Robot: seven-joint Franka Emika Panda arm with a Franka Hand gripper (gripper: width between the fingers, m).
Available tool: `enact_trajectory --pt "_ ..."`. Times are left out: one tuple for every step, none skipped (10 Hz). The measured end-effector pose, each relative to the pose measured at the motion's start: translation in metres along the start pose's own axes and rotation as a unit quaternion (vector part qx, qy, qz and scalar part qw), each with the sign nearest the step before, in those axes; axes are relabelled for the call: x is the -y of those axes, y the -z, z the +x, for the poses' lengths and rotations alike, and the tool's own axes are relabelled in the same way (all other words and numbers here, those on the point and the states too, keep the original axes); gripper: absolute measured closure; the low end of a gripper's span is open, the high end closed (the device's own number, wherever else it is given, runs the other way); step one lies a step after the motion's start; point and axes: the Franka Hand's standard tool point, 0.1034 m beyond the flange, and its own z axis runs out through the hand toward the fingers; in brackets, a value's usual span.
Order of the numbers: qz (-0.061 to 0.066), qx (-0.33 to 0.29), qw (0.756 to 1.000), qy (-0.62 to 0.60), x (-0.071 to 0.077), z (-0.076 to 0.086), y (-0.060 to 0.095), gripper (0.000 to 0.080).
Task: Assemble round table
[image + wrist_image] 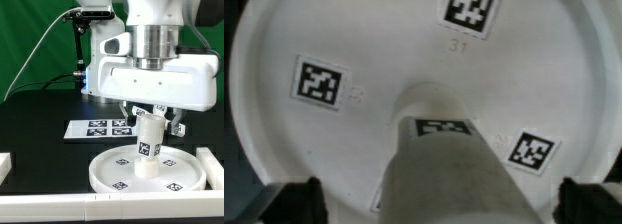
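The large round rimmed disc (112,172) lies flat on the black table, with tags on its face. It fills the wrist view (367,130). The short cylindrical leg (148,150) stands on the middle of the disc, leaning slightly, with a tag on its side. It also shows in the wrist view (446,165). My gripper (152,122) is straight above the leg, with its top between the fingers. In the wrist view the gripper (441,203) is open, with a gap on each side of the leg. The cross-shaped base is partly in view behind the leg.
The marker board (100,128) lies behind the disc. White straight rails stand at the exterior view's left (5,165) and right (212,168), and another runs along the front (100,219). A green backdrop is behind the arm.
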Motion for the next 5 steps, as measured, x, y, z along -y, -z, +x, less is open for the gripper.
enact_trajectory --pt "0.000 0.000 0.999 0.032 0.0002 0.0006 -0.0007 0.0151" --pt "0.000 0.000 1.000 0.021 0.0001 0.0008 -0.0006 0.0151" --pt "0.000 0.000 1.000 0.011 0.0000 0.0008 -0.0008 0.0274" --pt "0.000 0.000 1.000 0.010 0.0000 0.0011 -0.0006 0.0400" --pt "0.000 0.000 0.999 -0.033 0.0001 0.0009 -0.0007 0.0400"
